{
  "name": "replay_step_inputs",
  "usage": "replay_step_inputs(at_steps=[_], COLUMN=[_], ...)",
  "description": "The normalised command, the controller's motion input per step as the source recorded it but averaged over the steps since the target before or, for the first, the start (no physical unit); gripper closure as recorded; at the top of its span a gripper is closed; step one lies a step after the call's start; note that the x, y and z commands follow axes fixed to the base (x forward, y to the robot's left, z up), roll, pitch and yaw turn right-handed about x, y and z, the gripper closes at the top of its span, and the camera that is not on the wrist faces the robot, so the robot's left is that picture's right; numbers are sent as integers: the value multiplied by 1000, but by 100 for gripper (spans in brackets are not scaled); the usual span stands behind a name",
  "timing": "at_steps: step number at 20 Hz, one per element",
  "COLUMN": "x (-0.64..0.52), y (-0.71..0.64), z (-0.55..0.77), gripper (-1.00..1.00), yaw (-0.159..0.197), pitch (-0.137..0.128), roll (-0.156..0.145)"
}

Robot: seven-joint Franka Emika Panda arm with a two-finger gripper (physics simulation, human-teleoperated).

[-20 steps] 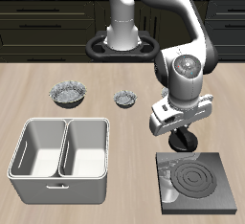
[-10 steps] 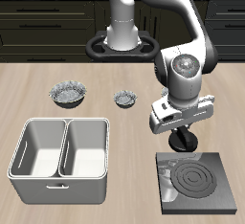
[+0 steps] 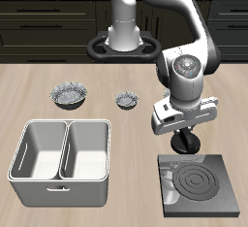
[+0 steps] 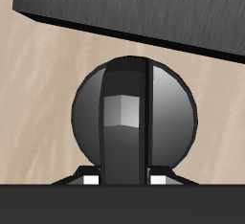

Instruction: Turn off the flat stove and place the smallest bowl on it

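The gripper [image 3: 186, 145] hung low over the back edge of the flat stove [image 3: 215, 203], just above the stove's black round knob [image 4: 133, 113]. In the wrist view the knob filled the space right under the fingers, with a raised ridge across its middle and the stove's dark edge just beyond it. Whether the fingers were spread or already pinching the knob could not be told: their tips were hidden behind the gripper body in the exterior view and barely showed in the wrist view. The ring coils [image 3: 199, 181] looked dark grey, not red, so the stove may well have been off already, though that is a judgement.

The smallest bowl [image 3: 127, 100] sat on the tabletop [image 3: 126, 163] well apart from the stove, farther back, with a wider crinkled bowl [image 3: 72, 95] beside it and the white double-basin tray [image 3: 60, 178] in front of the bowls. From the fingers, the bowl lay back and across, away from the stove, so a lift and a sideways reach would be needed.
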Motion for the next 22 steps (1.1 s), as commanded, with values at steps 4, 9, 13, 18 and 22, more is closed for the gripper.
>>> replay_step_inputs(at_steps=[4,9,13,18,22], x=[9,-24,-13,-32,27], y=[13,10,-32,40,-1], z=[81,76,89,82,64], gripper=[100,100,100,100,100], yaw=[-57,-61,-110,-65,-65], pitch=[-17,-16,0,0,8], roll=[13,15,4,4,-15])
